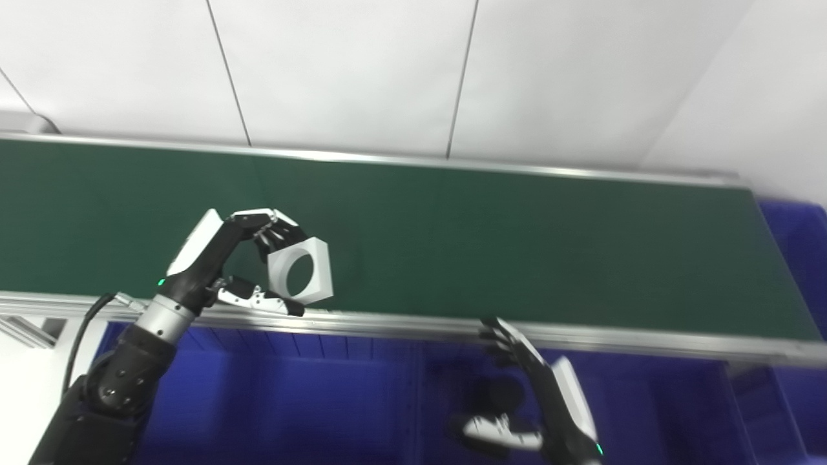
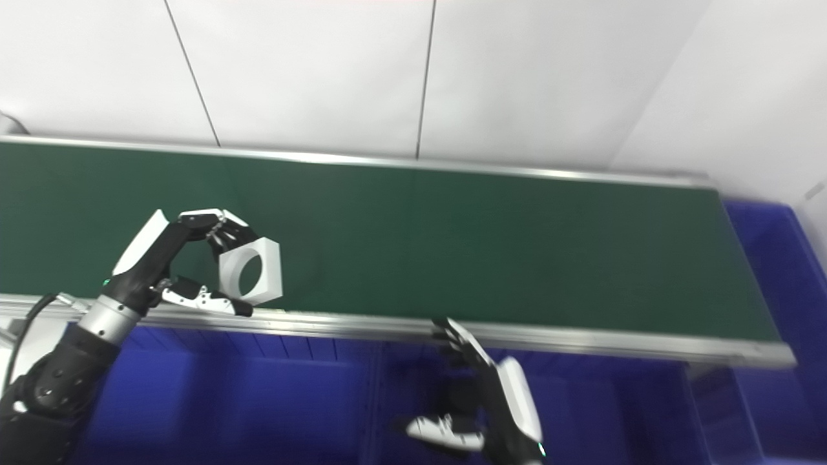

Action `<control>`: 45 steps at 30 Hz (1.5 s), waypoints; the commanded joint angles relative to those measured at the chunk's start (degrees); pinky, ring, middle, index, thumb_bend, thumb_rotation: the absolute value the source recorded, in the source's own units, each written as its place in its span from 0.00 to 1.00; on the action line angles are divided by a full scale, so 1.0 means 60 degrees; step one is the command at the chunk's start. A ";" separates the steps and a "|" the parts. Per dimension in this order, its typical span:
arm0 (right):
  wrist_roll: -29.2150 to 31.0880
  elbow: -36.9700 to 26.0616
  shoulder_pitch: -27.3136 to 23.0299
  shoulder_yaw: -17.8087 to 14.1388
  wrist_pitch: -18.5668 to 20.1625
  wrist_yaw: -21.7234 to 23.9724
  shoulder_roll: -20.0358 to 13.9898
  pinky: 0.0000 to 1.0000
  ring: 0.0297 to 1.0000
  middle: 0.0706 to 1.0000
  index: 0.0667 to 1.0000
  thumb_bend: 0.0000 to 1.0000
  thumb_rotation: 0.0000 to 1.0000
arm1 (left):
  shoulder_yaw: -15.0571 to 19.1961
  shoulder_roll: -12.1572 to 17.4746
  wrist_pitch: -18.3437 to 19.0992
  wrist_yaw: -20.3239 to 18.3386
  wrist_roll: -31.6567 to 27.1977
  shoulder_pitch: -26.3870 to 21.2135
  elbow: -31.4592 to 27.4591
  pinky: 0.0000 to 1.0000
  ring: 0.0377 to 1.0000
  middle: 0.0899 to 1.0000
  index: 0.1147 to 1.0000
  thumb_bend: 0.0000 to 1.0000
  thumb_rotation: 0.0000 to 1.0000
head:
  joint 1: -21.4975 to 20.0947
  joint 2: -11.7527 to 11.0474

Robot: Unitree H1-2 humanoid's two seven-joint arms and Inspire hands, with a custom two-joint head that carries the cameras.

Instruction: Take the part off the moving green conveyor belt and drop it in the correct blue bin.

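A white hexagonal part with a round hole (image 1: pixel 302 270) is pinched between the fingers and thumb of my left hand (image 1: pixel 242 261), held tilted just above the near edge of the green conveyor belt (image 1: pixel 484 245). My left hand is shut on it. My right hand (image 1: pixel 523 400) hangs lower, over the blue bins, fingers spread and holding nothing. The same part (image 2: pixel 252 271) and left hand (image 2: pixel 187 258) show in the right eye view, with the right hand (image 2: pixel 481 400) below the belt rail.
Blue bins (image 1: pixel 310 394) run beneath the belt's near metal rail (image 1: pixel 400 326), split by a divider near the middle. Another blue bin (image 1: pixel 801 245) sits past the belt's right end. White wall panels stand behind the belt.
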 commanded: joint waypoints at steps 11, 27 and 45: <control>-0.0239 -0.0528 -0.0015 0.0026 0.0243 -0.0066 0.0203 0.66 0.72 0.77 0.85 0.82 0.44 | -0.1200 0.0495 -0.0427 -0.0531 -0.0516 0.0525 0.0022 0.36 0.39 0.45 0.45 0.50 0.00 | -0.0233 0.0326; 0.0062 -0.1079 0.0211 -0.0095 0.0458 0.0115 -0.0006 0.66 0.73 0.78 0.85 0.81 0.39 | -0.1836 0.0444 0.1142 -0.1753 0.1776 0.0870 -0.0553 0.72 0.55 0.44 0.44 0.51 0.00 | 0.1156 0.0473; 0.0118 -0.1172 0.0271 -0.0036 0.0512 0.0125 0.0009 0.67 0.73 0.78 0.85 0.81 0.37 | -0.1268 0.0299 0.2089 -0.2291 0.1124 0.1273 -0.1176 0.81 0.91 0.91 0.89 1.00 0.49 | 0.0973 0.0460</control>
